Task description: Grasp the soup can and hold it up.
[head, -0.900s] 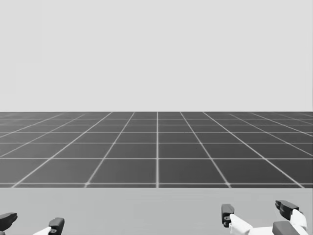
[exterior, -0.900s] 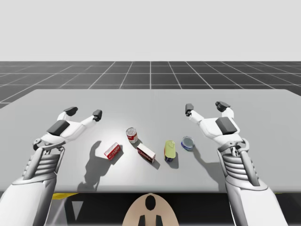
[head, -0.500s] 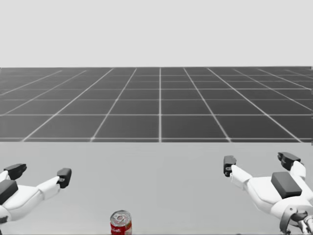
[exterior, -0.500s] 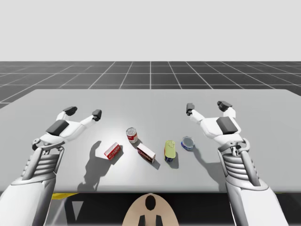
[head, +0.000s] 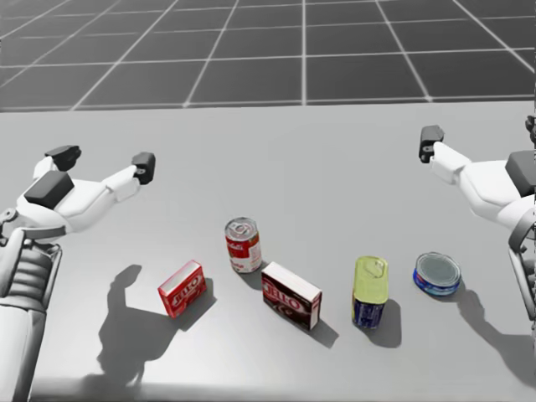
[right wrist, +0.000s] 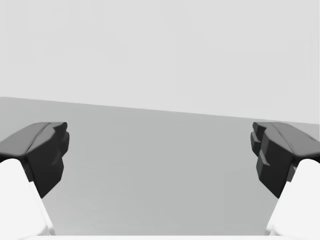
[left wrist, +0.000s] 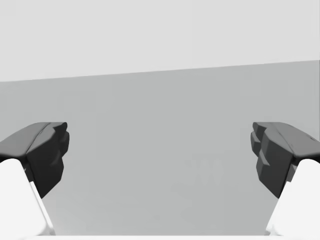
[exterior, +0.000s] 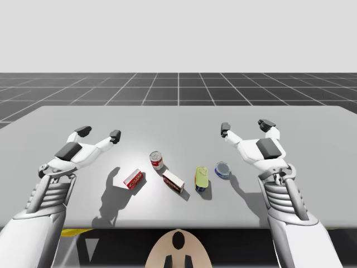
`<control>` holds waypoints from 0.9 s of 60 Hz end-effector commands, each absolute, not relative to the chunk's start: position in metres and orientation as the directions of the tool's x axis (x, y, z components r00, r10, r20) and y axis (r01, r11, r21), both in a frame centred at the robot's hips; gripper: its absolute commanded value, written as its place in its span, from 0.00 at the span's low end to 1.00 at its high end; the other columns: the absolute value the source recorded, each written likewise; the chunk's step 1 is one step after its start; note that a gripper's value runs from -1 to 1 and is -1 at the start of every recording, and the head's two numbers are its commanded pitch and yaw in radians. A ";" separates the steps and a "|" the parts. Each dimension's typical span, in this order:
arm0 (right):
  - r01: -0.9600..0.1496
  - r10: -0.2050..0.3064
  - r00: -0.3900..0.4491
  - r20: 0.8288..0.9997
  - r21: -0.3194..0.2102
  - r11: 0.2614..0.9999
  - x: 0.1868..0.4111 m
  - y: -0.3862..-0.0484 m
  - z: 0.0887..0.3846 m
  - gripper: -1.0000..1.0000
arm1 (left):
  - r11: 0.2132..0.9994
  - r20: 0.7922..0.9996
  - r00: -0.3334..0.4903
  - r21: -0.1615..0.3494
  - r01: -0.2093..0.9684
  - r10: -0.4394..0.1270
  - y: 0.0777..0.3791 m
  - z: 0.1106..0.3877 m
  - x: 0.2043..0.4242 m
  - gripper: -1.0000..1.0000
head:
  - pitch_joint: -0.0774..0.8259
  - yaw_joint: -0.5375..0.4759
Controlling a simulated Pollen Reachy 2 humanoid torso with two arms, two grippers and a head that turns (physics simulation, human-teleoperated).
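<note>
1. the red-and-white cylindrical metal soup can [head: 243,244] was noted upright on the flat grey table [head: 335,159], just beside a dark red cardboard box [head: 291,295] and near a small bright red box [head: 182,289].
2. the left gripper [head: 104,162] was found spread wide and empty, held above the table, well apart from the can.
3. the right gripper [exterior: 244,127] was likewise found spread and empty, beyond a flat blue round tin [head: 437,274] and a yellow-topped blue can [head: 369,291].
4. the grasp was judged not yet begun.
5. risks judged: the dark red box could be shoved by a finger, the gap being tight; the can could be toppled if clipped at the rim, or lost from an off-centre pinch on its smooth wall.
</note>
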State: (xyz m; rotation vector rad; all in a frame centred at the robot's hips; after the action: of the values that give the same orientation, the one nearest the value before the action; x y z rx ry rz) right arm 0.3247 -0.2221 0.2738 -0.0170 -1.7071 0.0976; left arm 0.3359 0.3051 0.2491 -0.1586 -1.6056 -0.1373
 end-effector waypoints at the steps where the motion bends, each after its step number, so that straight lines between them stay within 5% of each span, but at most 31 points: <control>1: -0.050 0.071 -0.137 0.988 -0.078 0.996 0.324 -0.222 0.274 0.00 | 0.982 0.999 -0.040 -0.006 0.190 0.014 0.304 0.249 0.335 0.00 | 0.74 0.64; 25: -0.052 0.078 -0.127 0.989 -0.085 0.995 0.325 -0.221 0.271 0.00 | 0.972 1.000 -0.024 0.011 0.233 -0.005 0.286 0.266 0.312 0.00 | 0.78 0.67; 36: -0.050 0.079 -0.118 0.990 -0.085 0.995 0.327 -0.220 0.268 0.00 | 0.903 0.982 0.174 -0.010 0.429 -0.072 0.277 0.275 0.291 0.00 | 0.78 0.68; 54: -0.051 0.072 -0.123 0.990 -0.079 0.996 0.327 -0.222 0.269 0.00 | 0.827 0.941 0.283 -0.005 0.562 -0.187 0.259 0.253 0.288 0.00 | 0.77 0.69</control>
State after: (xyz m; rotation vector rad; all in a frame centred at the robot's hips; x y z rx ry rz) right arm 0.3271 -0.2211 0.2686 -0.0170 -1.6905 0.1066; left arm 0.2892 0.2661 0.2637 -0.3432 -1.2751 -0.4441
